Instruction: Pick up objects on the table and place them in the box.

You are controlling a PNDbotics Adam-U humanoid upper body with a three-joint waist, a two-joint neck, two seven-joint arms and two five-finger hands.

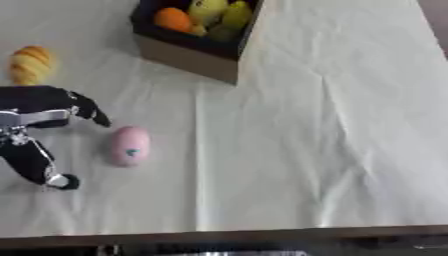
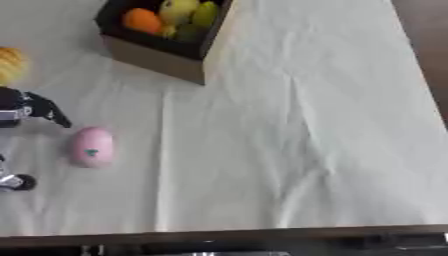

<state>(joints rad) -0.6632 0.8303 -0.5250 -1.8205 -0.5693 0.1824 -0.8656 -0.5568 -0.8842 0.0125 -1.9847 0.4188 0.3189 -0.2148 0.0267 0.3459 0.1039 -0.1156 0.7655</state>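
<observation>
A pink oval object (image 1: 129, 145) with a small dark green mark on its top lies on the white tablecloth (image 1: 306, 140), toward the left side of the table and nearer the front edge than the back. Just to its left is the robot's left hand (image 1: 35, 125), black with silver parts, coming in from the left edge; its fingers are spread apart and hold nothing, with one dark fingertip (image 1: 102, 120) pointing toward the upper end of the pink object without touching it, and another finger (image 1: 63, 181) reaching down toward the front of the table, apart from the object. Behind the hand, close to the left edge, a yellow-orange ridged thing that looks like a bread roll (image 1: 31, 65) rests on the cloth. Farther back and to the right of it stands the box (image 1: 188, 52), dark inside with brown cardboard sides, well apart from the pink object. Inside it lie an orange fruit (image 1: 173, 20) on the left and yellow and green fruits (image 1: 219, 15) beside it. The cloth shows long fold creases, and a dark table edge (image 1: 262, 235) runs along the bottom. The right hand appears in neither view.
</observation>
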